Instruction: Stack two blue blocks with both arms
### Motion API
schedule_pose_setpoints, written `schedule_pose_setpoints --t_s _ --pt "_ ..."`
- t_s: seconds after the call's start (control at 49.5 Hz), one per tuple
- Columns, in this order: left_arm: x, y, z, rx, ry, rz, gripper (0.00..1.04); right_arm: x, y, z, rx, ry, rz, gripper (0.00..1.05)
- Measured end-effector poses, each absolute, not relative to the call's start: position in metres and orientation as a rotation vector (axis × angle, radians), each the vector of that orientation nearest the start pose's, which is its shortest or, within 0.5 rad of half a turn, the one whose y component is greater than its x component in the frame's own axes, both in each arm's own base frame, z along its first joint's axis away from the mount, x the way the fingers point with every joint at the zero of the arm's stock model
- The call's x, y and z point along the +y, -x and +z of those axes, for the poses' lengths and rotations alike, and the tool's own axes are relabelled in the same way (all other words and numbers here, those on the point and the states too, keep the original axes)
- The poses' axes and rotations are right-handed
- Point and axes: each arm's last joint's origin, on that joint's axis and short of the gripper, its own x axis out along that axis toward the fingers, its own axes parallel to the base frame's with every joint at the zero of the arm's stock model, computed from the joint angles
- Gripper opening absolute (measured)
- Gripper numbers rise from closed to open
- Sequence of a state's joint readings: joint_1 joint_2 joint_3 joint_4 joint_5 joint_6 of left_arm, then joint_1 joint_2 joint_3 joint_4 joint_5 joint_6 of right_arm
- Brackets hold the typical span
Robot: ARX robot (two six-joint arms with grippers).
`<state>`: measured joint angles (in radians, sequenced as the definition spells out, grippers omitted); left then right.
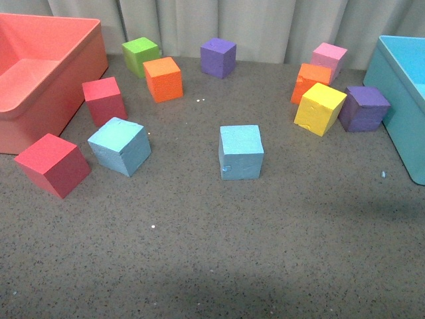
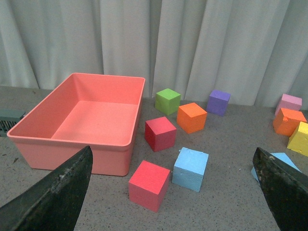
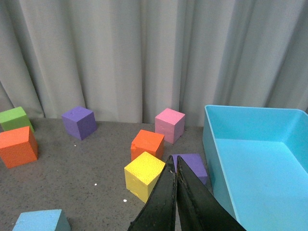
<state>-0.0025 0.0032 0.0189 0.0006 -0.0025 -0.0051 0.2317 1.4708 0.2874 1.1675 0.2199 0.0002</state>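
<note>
- Two light sky-blue foam cubes sit apart on the grey speckled worktop [image 1: 199, 259]. One [image 1: 119, 146] is at the left of the front view, the other [image 1: 241, 151] at its centre, and neither is stacked or touched.
- The left cube lies just beside a red foam cube [image 1: 52, 164] at the lower left. The coral-pink plastic bin [image 1: 80, 73] fills the upper left corner behind them.
- The centre cube stands alone on open worktop, which looks like the easier base for a stack.
- Neither arm shows in the front view.
- The left pincer [image 2: 172, 149] is spread wide and empty. Its wrist camera looks out over the left blue cube [image 2: 190, 169], apparently lined up for a grasp.
- The right pincer [image 3: 174, 159] has its black fingers pressed together on nothing. It points towards a yellow foam cube [image 3: 144, 175] and the large turquoise plastic bin [image 3: 260, 159], so it would have to open before taking any cube.
- The centre blue cube [image 3: 41, 220] shows only at the edge of the right wrist view.
- Judged from this layout, the task has not yet begun. Each blue cube lies nearer one arm's side, which suits a two-arm pick.
</note>
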Motion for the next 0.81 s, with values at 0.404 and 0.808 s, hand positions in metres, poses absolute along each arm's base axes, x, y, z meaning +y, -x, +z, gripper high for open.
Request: schedule_pose_setpoints --t_s 0.404,0.808 --pt "0.000 -0.097 0.170 -0.016 0.005 0.000 0.98 0.017 -0.178 0.161 0.018 0.002 0.005 0.01" --pt "0.000 -0.097 0.170 -0.016 0.005 0.000 0.98 0.000 -0.150 0.162 0.012 0.000 -0.002 0.01"
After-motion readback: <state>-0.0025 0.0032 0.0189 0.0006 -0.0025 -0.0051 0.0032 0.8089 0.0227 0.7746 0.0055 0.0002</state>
